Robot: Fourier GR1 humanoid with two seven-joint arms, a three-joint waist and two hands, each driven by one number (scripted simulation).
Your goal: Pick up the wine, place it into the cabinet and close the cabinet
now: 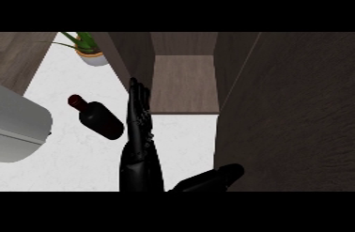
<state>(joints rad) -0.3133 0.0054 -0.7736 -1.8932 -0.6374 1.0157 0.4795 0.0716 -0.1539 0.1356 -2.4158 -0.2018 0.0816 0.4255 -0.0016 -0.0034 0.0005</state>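
On the white counter (76,156), just to the left of the open cabinet (184,83), I see the wine bottle (97,116) lying on its side. It is dark, almost black, with a dark red cap pointing up and to the left, away from the cabinet. Nothing holds it, and it sits outside the cabinet.

Between the bottle and the cabinet's opening my left hand (139,113) reaches up from the lower edge of the view. Its fingers are straight and stretched out, pointing toward the cabinet's left wall. The hand is edge-on to me, just beside the bottle's wide end. I cannot tell whether it touches the bottle; it has hold of nothing.

Below the cabinet's opening, near the lower edge of the view, part of a hand of mine shows as a dark shape against the cabinet's open door (291,118). I cannot tell which part it is or how it is set.

The cabinet stands open, showing a brown wooden shelf inside. Its dark wood door fills the view to the right of the opening.

Up and to the left of the cabinet, a potted plant (88,50) with green leaves stands in a pale pot on the counter. Far to the left of the cabinet, past the bottle, a large grey rounded object (21,127) sits at the view's edge.
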